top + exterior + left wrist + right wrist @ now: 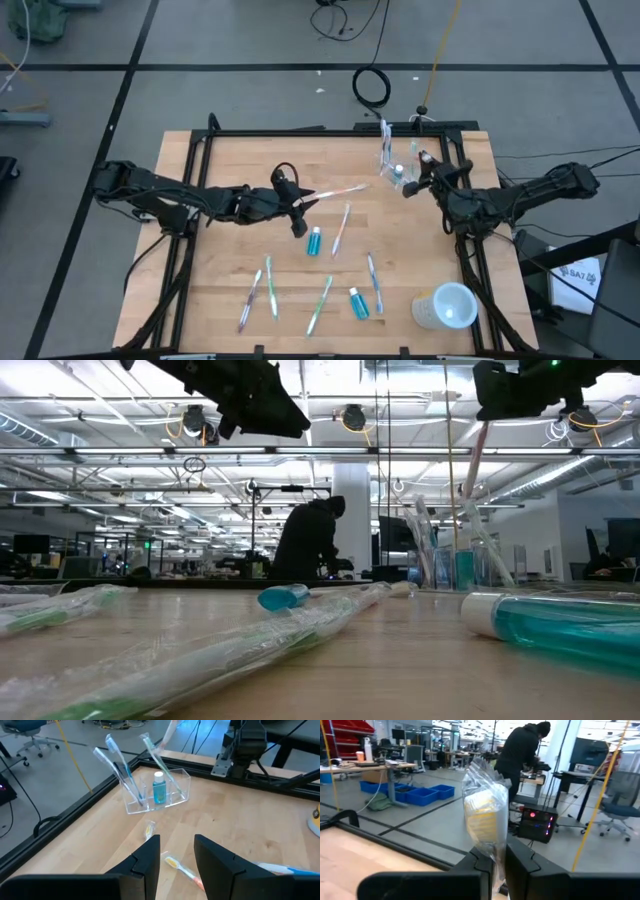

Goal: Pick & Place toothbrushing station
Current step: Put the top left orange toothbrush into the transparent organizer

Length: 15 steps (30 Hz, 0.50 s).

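High view: the clear tumbler [393,170] stands near the table's [230,170] far edge. Right gripper [409,186], just beside it, pinches a wrapped toothbrush [482,820]. Left gripper [297,205], fingers spread, hovers mid-table well apart from the tumbler, a wrapped toothbrush on the wood between.

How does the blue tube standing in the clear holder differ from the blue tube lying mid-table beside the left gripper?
The tube in the clear holder stands upright, white cap on top; the mid-table tube lies flat on the wood. The first sits inside the holder among upright toothbrushes, near the table's far edge by the right gripper; the second lies loose among scattered wrapped toothbrushes, close to the left gripper. Both are small, blue and white-capped.
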Each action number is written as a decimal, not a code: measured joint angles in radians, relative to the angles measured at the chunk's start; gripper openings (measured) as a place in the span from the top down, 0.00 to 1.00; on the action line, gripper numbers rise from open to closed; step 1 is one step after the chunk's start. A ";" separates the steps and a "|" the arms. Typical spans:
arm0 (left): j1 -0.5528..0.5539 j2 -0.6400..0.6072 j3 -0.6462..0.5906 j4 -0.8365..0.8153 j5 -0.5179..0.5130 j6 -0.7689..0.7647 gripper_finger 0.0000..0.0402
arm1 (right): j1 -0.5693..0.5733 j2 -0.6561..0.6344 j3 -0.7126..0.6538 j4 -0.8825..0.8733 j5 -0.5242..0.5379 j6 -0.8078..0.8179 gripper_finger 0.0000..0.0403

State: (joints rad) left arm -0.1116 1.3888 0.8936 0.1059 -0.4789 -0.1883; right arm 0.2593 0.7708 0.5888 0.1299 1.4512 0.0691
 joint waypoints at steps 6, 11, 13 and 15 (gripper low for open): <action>0.000 0.000 0.000 0.000 0.000 -0.001 0.68 | 0.025 0.000 -0.002 0.001 0.040 0.005 0.96; 0.000 0.000 0.000 0.000 0.000 -0.009 0.68 | 0.025 0.000 -0.012 0.001 0.037 0.030 0.96; 0.000 0.000 0.000 0.000 0.000 -0.009 0.68 | 0.025 -0.001 -0.012 0.009 -0.002 0.046 0.96; 0.000 0.000 0.000 0.000 0.000 -0.010 0.68 | 0.023 0.000 -0.012 0.031 -0.061 0.037 0.96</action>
State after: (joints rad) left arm -0.1116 1.3888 0.8936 0.1064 -0.4786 -0.1982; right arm 0.2823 0.7708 0.5770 0.1604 1.3899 0.1060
